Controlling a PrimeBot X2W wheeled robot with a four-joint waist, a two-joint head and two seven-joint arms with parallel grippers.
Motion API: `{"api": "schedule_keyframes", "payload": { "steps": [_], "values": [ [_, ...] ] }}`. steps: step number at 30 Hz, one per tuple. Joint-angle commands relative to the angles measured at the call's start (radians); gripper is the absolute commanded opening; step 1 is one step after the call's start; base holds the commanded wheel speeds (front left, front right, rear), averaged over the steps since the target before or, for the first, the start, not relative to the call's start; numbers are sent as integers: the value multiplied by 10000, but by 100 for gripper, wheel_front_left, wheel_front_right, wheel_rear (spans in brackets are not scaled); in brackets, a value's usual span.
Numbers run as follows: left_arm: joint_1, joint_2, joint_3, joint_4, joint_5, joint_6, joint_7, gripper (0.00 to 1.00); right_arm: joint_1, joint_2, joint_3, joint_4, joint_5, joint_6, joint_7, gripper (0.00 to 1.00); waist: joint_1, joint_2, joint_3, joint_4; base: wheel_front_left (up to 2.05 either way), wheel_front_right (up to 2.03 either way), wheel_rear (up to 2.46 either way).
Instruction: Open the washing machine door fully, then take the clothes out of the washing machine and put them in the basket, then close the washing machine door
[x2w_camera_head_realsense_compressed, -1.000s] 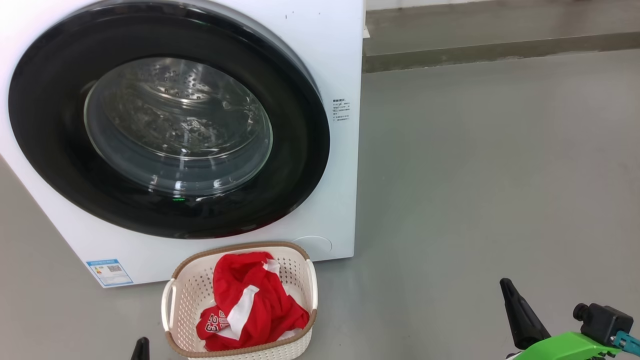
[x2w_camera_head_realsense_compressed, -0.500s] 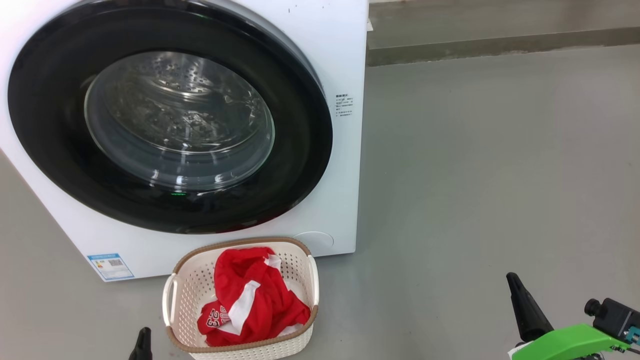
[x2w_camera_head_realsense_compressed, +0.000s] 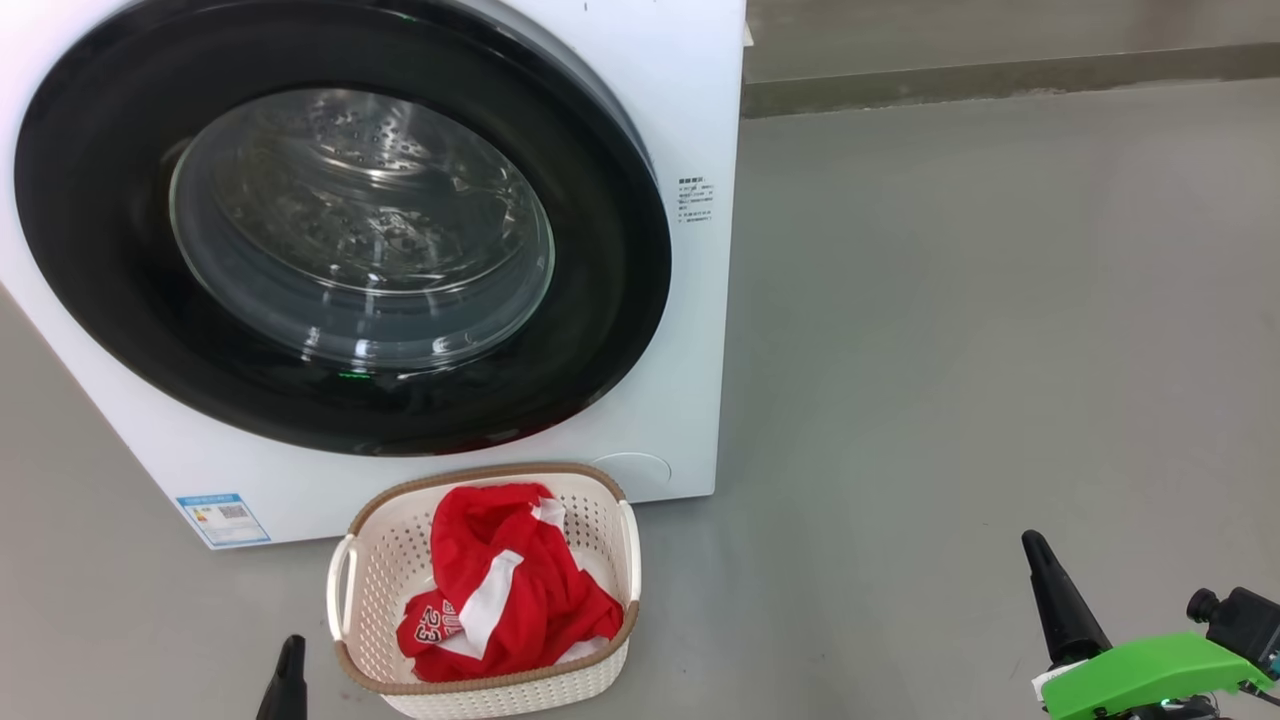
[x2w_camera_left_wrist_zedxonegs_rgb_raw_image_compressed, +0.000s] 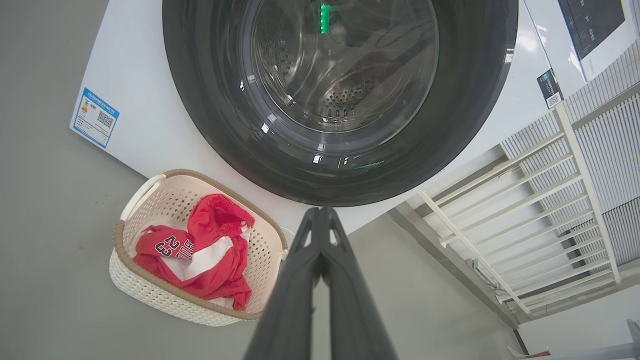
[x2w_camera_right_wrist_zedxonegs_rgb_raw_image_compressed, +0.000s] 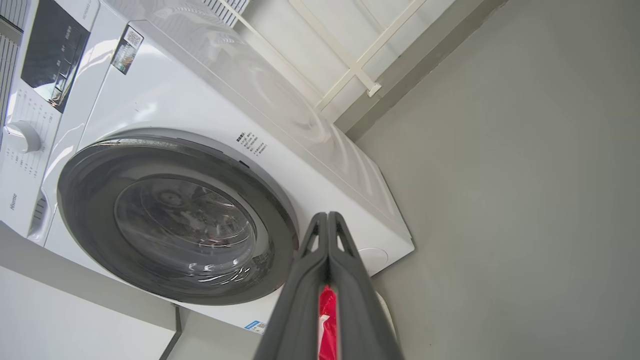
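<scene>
In the head view the washing machine is filling the 9-to-12 o'clock part of the picture, and its right-hand vertical edge is running down just past the centre. The washing machine door is lying shut, flat against the white front, its black rim reaching nearly to that right edge. The basket is sitting on the floor at 6 o'clock from the door, just beside the machine's bottom edge; I cannot tell if they are touching. The clothes are lying heaped inside it, with red folds rising about level with the brown rim.

From the machine's right edge toward 3 o'clock the grey floor is stretching open and bare, ending at a low kerb at 1 o'clock.

The left gripper is hanging at 7 o'clock of the head view, just left of the basket. Its fingertips are pressing together and carrying nothing. The right gripper is hanging at 4 o'clock, well apart from the basket, with its fingertips likewise meeting and bare. Lower down, red is showing through the slit between its fingers.

Counted: one machine, one door, one basket, one red heap whose number of garments I cannot tell, two grippers.
</scene>
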Motion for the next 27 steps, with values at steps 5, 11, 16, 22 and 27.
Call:
{"api": "schedule_keyframes", "payload": {
  "steps": [5, 11, 16, 22, 27],
  "values": [
    [-550, 187, 155, -171, -684, -39, 165, 0, -603, -64, -43, -317, 615, -4, 191, 0, -1, -1, 47, 27, 0, 0, 0],
    [-692, 196, 147, -129, -1376, -43, 337, 0, -670, -34, -142, -338, 1185, -5, 368, 0, -1, -1, 104, 59, 0, 0, 0],
    [-810, 204, 140, -95, -1952, -46, 481, 0, -727, -9, -225, -356, 1660, -5, 516, 0, -1, -1, 151, 86, 0, 0, 0],
    [-952, 214, 132, -53, -2643, -49, 653, 0, -794, 21, -324, -377, 2229, -6, 693, 0, -1, -1, 208, 117, 0, 0, 0],
    [-1070, 222, 126, -18, -3219, -52, 797, 0, -851, 46, -407, -395, 2704, -6, 841, 0, -1, -1, 255, 144, 0, 0, 0]
  ]
}}
